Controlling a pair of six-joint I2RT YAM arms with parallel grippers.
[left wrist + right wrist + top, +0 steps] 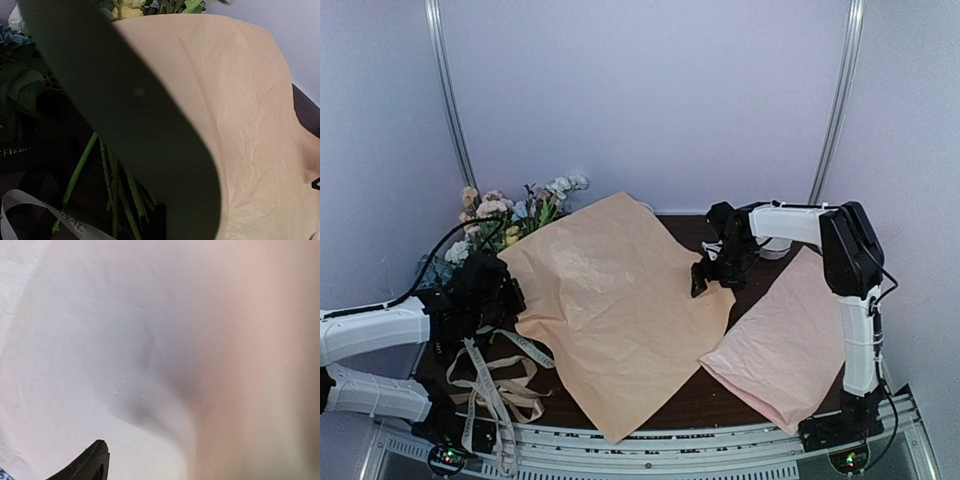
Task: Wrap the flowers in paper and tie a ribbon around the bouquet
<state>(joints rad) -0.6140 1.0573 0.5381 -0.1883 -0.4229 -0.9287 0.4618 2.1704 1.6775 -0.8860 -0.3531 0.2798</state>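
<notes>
Left pincer [488, 292]: closed, at the left edge of the paper [610, 300]; whether that edge is pinched cannot be told
Right pincer [710, 280]: jaws apart, pointing down over the paper's right edge; that edge between them
Paper: spread across the middle of the surface [680, 400], peach face up; left edge curled upward, olive face showing in the left wrist view
Flowers [515, 215]: blooms beyond the paper's far-left corner; green stems running beneath the raised edge
Ribbon [532, 349]: lettered; looped on the surface at near left, beside the paper
Pink sheet [790, 340]: flat at the right, just beside the paper
</notes>
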